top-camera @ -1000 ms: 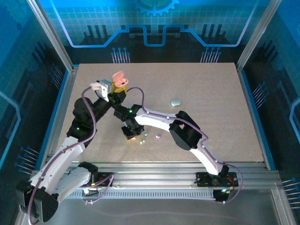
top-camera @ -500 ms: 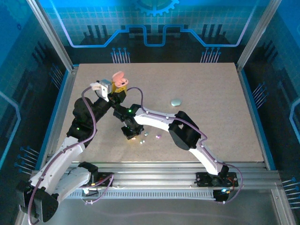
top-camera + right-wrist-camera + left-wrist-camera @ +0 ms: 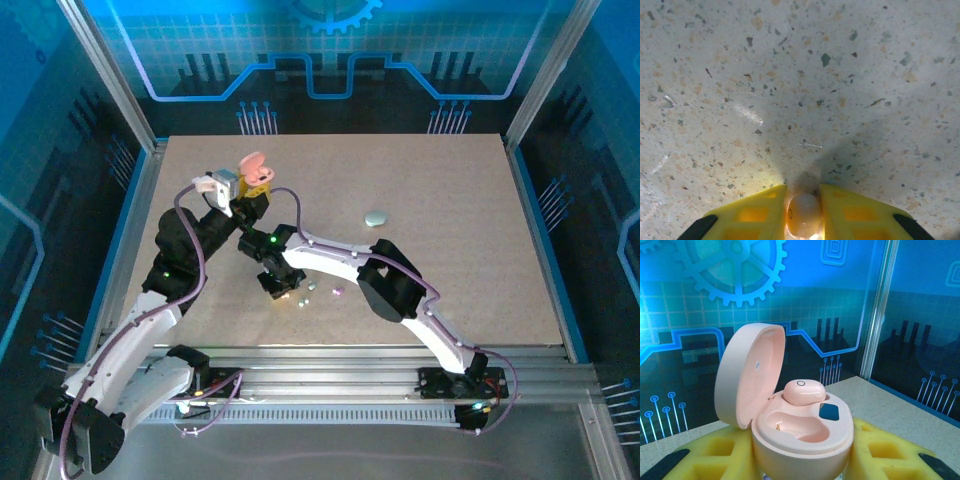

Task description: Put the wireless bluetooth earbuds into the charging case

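**Small, slick earbud pinched low at the table; pink case held open beside it**

The pinched earbud (image 3: 803, 216) sat between the yellow pads (image 3: 762, 212) of the right gripper (image 3: 803, 200), which was pressed in on it from both sides, just above or on the speckled table (image 3: 840, 75). It looked like a smooth, rounded, hard-shelled pebble. I judged it very light, stiff and slippery, likely to squirt out of a tight squeeze or roll if let go. The best hold seemed to be across its widest middle with soft, even pressure.

The pink case (image 3: 800, 440) was clamped upright between the foam pads of the left gripper (image 3: 802, 460), with its lid (image 3: 747, 375) swung back. One seated earbud (image 3: 804, 391) filled the far socket and the near socket (image 3: 792, 421) lay empty. The case looked rigid and glossy, so the foam grip low on its body suited it.

In the overhead view the left gripper (image 3: 252, 190) held the case (image 3: 254, 166) near the table's far left. Three loose earbuds (image 3: 312, 285) lay just beside the right gripper (image 3: 278, 287), and a mint case (image 3: 375, 217) rested well apart.

The pinched earbud's lower part was cut off by the frame edge. Whether it touched the table, and which way its contacts faced, could not be told. Warm light washed out its colour. From overhead, the right fingers were hidden under their own wrist. The loose earbuds were too small to read for colour or pose.
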